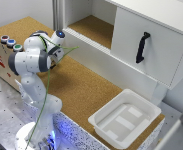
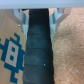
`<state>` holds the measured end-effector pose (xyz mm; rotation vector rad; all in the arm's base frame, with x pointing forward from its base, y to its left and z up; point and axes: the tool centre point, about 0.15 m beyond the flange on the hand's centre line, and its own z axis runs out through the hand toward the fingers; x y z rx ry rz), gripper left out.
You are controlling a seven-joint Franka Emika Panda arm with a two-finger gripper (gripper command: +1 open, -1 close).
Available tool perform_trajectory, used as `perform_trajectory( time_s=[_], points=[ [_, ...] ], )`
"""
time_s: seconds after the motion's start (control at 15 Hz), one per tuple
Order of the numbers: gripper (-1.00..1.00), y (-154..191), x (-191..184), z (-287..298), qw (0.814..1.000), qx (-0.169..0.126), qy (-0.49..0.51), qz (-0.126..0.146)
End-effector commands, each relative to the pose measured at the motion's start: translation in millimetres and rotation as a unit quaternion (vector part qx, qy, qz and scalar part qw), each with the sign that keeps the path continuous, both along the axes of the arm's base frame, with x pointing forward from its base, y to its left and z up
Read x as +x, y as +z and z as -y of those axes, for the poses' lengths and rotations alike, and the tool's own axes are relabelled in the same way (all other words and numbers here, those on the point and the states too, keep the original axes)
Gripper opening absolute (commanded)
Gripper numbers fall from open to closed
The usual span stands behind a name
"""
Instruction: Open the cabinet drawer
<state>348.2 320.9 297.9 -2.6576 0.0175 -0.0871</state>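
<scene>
While the arm [image 1: 33,60] sits folded at the exterior view's left, well apart from the cabinet [image 1: 141,30] door, the main risk I judge from here is a wrong target: the door panel [image 1: 148,42] with its black vertical handle [image 1: 142,47] is the obvious thing to hook, and a pull there would slide the door, not the drawer. The cabinet drawer [image 1: 108,62] is in the wooden box at the exterior view's left; it looks plain, shut flush, with a black handle, so a slip off its handle is a second likely failure. The white tray [image 1: 125,119] sits on the counter at the exterior view's right, well away from the drawer, and is unlikely to block the drawer's travel or be struck on approach. A green cable [image 1: 46,95] hangs along the arm and could snag. End effector [image 1: 59,35] state cannot be told in this view. Wrist view: the end effector [image 2: 39,17] shows two pale fingers [image 2: 21,19] spread apart, the dark ribbed handle between them; below lies cork, beside a box face with a blue printed figure [image 2: 11,51]. Drawer visible here.
</scene>
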Motion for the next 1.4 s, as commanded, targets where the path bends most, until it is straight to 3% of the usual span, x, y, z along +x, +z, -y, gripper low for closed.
perform_trajectory(
  time_s=[0.0, 0.4, 0.8, 0.87, 1.33],
  points=[
    [-1.0, -52, 3, 78, 1.0, 0.021, -0.004, 0.0],
    [-1.0, -59, 20, 134, 1.0, 0.007, 0.008, -0.009],
    [-1.0, -52, 27, 182, 0.999, -0.036, 0.008, -0.014],
    [1.0, -50, 25, 182, 0.999, -0.046, 0.01, -0.013],
    [1.0, -25, -5, 184, 0.998, -0.045, -0.019, 0.03]
  ],
)
